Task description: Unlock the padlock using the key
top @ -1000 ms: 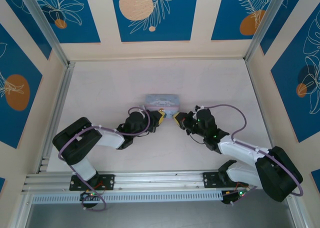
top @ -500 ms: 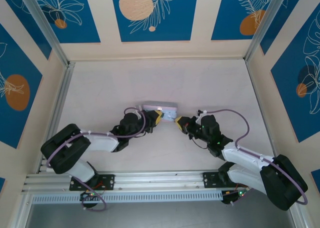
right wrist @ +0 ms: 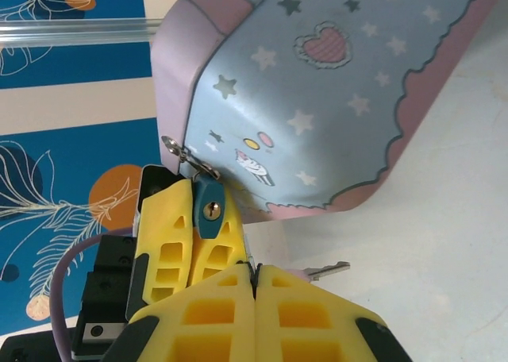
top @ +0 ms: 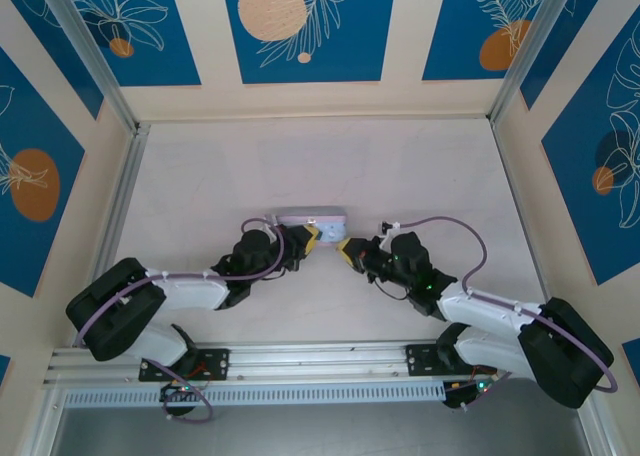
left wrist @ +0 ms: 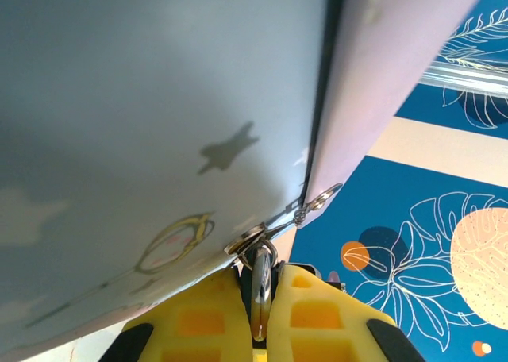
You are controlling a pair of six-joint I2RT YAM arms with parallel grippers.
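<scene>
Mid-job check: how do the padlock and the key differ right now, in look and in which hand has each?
The padlock is dark teal-blue; the key is silvery metal with a pinkish-purple head. The padlock sits clamped in the left hand at the clasp of the tin; the key is pinched in the right hand, tip poking out sideways. The padlock's keyhole faces the right wrist camera; the key points away from it, not touching. Both are small and gripped.

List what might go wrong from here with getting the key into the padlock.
1. The key sticks sideways out of the shut right jaws, pointing away from the keyhole of the padlock, so it may miss or jam.
2. The left jaws pinch that small padlock, which hangs from the clasp of the tin; a hard push may twist it loose or shove the tin.
</scene>
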